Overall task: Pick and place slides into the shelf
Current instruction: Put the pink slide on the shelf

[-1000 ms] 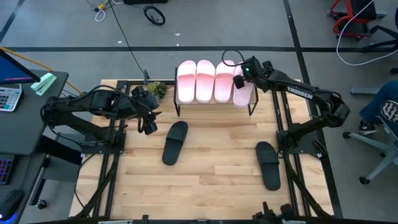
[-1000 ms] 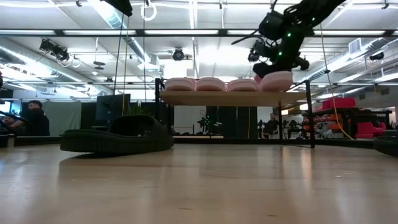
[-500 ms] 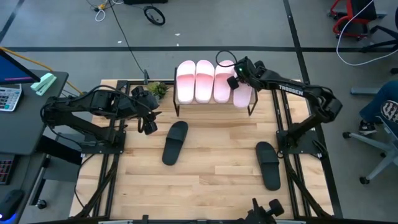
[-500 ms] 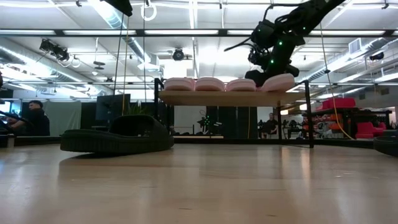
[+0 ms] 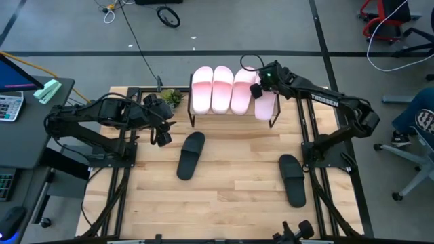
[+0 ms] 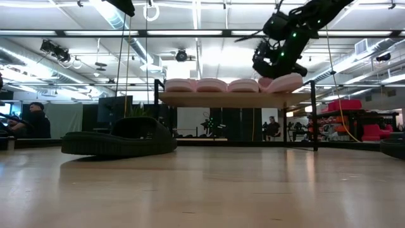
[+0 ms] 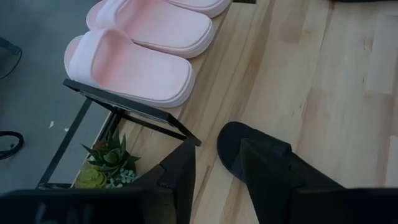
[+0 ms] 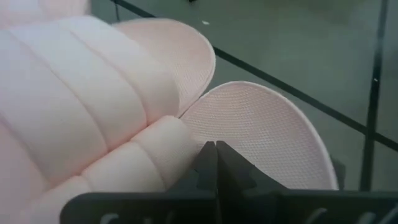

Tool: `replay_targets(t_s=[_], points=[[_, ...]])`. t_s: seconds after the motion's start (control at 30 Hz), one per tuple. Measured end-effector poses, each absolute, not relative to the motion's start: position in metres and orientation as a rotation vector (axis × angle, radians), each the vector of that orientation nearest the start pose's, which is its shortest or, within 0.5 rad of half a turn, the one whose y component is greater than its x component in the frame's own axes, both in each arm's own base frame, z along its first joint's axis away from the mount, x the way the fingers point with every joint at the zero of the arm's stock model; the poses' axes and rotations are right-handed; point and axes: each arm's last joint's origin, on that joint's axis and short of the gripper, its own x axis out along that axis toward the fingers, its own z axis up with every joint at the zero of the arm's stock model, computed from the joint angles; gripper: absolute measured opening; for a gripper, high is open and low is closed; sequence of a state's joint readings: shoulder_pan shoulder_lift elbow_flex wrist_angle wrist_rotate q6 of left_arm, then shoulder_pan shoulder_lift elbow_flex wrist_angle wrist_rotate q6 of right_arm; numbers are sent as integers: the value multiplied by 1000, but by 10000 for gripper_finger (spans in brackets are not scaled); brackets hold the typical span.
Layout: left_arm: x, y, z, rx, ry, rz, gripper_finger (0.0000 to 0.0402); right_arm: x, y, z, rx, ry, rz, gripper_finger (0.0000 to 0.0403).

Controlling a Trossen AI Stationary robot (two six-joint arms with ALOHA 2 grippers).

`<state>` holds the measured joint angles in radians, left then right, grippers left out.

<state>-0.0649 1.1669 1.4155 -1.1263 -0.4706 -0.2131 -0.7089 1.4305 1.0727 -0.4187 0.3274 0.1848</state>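
Three pale pink slides (image 5: 221,88) lie side by side on the shelf (image 6: 221,99). A fourth pink slide (image 5: 266,105) lies at the shelf's right end, tilted with its right side raised (image 6: 283,82). My right gripper (image 5: 260,85) is shut, above this slide's far part. One black slide (image 5: 190,155) lies sole-down at the table's middle, the other (image 5: 292,179) near the right arm's base. My left gripper (image 5: 163,135) is open and hovers left of the first black slide (image 7: 231,146), touching nothing. My right gripper meets the fourth pink slide with its shut fingertips (image 8: 216,152) where the ribbed strap's edge (image 8: 171,134) joins the textured footbed (image 8: 261,130). It comes slanting from above. Nothing shows between the fingers. The slide rests on the shelf's right end, tipped.
A small potted plant (image 5: 173,98) stands at the shelf's left leg, close to my left gripper. Bare tabletop (image 5: 237,163) lies between the two black slides. Both arm bases and black frames stand along the table's left and right sides.
My right gripper shifted slightly left over the shelf, then came back to the right, staying on the fourth pink slide. That slide stayed on the shelf's right end, still tipped, its right side up. The shelf with the other three slides shifted slightly left.
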Motion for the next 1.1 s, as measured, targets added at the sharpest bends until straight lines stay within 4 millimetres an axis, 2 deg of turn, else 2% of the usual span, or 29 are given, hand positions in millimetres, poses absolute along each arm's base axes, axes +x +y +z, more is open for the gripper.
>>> replay_targets(t_s=[0.3, 0.63, 0.8, 0.93, 1.1], points=[[199, 0, 393, 36, 804, 467, 142, 217, -185, 293, 263, 639, -1008, 0], [199, 0, 393, 31, 802, 469, 139, 213, -183, 309, 157, 574, -1046, 0], [199, 0, 393, 31, 802, 469, 133, 205, -172, 319, 150, 562, -1037, 0], [199, 0, 393, 31, 802, 468, 135, 193, -151, 323, 190, 630, -1015, 0], [199, 0, 393, 33, 802, 468, 142, 184, -135, 307, 165, 870, -1122, 0]])
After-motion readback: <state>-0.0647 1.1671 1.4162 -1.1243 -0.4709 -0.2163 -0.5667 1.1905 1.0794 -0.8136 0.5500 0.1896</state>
